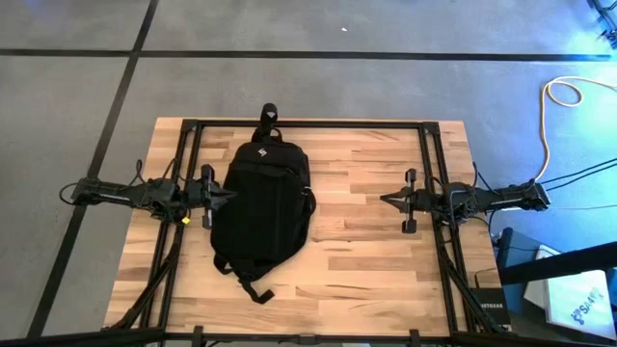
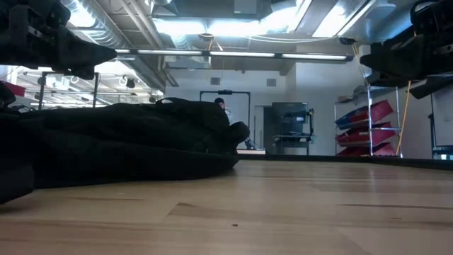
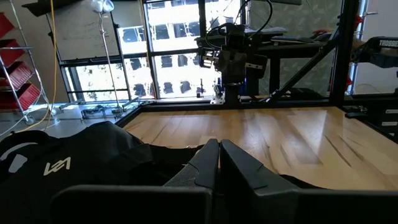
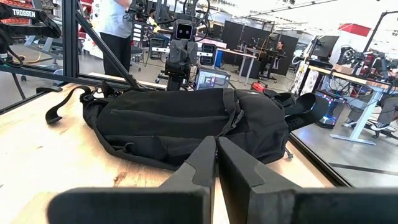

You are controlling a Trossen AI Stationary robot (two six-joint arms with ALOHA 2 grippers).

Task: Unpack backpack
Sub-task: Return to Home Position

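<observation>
Hovering at the backpack's (image 1: 262,207) left edge: left gripper (image 1: 229,196), fingers pressed together, holding nothing. The low view shows it raised above the fabric, no contact. Its wrist view shows the closed tips over the bag, with the white logo off to one side.

Right gripper (image 1: 383,200) is well apart from the backpack on its right side, also raised. Its fingers are pressed together and empty, tip aimed at the bag.

The backpack lies flat on the wooden table (image 1: 366,255) between the two grippers, much closer to the left one. Its loop handle points away from the low camera and its straps trail toward it.
</observation>
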